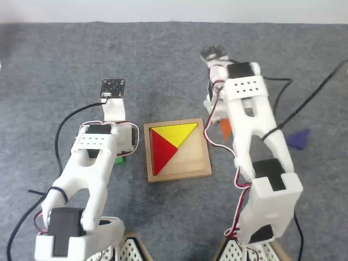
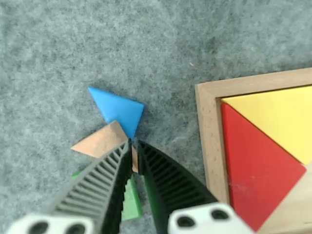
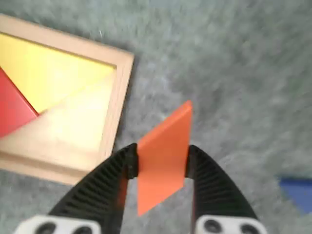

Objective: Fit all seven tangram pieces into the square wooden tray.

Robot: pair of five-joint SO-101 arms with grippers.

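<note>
Grey carpet [image 3: 234,58] lies beneath a flat orange parallelogram [image 3: 163,156] pinched between jaws.

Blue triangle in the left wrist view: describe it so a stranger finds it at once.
Start at the wooden tray. Beside its rim, on the grey mat, loose pieces cluster at the left gripper. The blue triangle is the only blue one there, its corner against a tan piece.

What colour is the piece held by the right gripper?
Orange; the piece in the right gripper shows best in the right wrist view.
</note>
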